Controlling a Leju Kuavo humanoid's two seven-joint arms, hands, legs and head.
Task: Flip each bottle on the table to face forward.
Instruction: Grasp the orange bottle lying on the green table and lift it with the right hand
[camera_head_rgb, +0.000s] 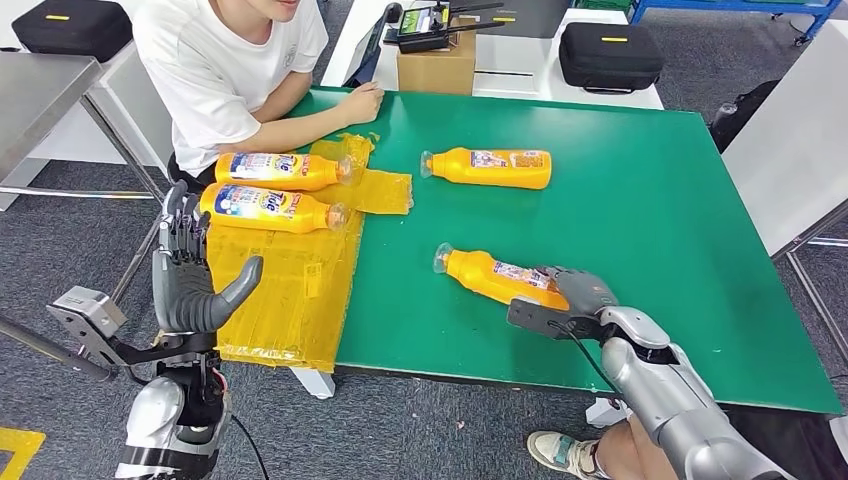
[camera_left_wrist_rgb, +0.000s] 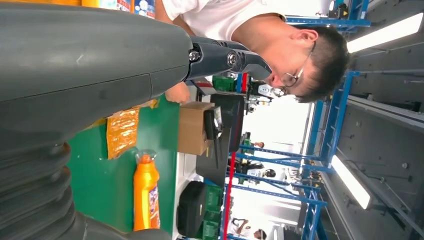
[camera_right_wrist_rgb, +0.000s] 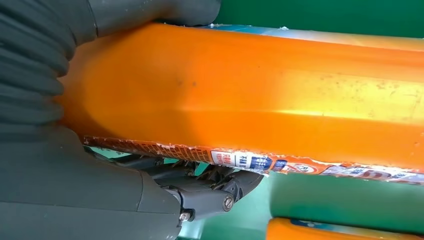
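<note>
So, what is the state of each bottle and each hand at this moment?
Near bottle: lying down, held by the right hand.
Far bottle: lying down, free.
Two bottles on the yellow sheet: lying down, colourful labels up.
Right hand: gripping the near bottle.
Left hand: raised beside the table, holding nothing, fingers apart.

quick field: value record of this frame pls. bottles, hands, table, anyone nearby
table: green tabletop with a yellow plastic sheet over its left end
bottles: four orange plastic bottles, all lying on their sides
on sheet: two labelled bottles, side by side
on green: far bottle lying alone; near bottle in the right hand
right hand: fingers wrapped around near bottle's base end
left hand: raised beside the table's left end, fingers apart, holding nothing
person: white T-shirt, seated at far left corner, hand on table
</note>
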